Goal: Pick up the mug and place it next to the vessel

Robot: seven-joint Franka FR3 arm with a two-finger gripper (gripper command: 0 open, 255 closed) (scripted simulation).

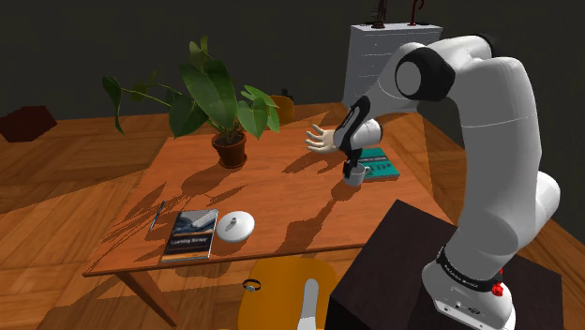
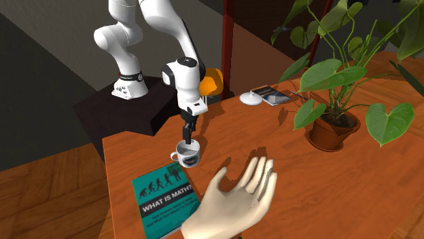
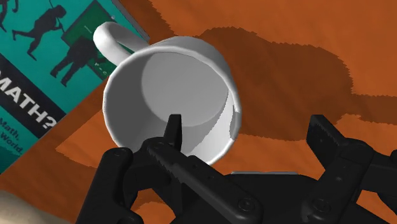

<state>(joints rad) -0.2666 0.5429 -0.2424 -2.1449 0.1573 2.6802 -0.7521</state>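
A white mug (image 1: 355, 176) (image 2: 187, 155) (image 3: 165, 83) stands upright on the wooden table (image 1: 281, 187), its handle toward a teal book (image 3: 44, 70). My gripper (image 1: 356, 167) (image 2: 188, 139) (image 3: 248, 127) hangs right over the mug's rim and is open. One finger (image 3: 173, 130) dips inside the mug and the other stands well outside its wall, neither pressing it. A white lidded dish with a knob (image 1: 236, 225) (image 2: 252, 99) sits far along the table, near its edge.
The teal book (image 1: 382, 162) (image 2: 166, 200) lies beside the mug. A pale hand sculpture (image 1: 321, 139) (image 2: 234, 204) and a potted plant (image 1: 230, 148) (image 2: 331, 132) stand close by. Another book (image 1: 191, 232) lies by the dish. An orange chair (image 1: 281, 291) is at the table edge.
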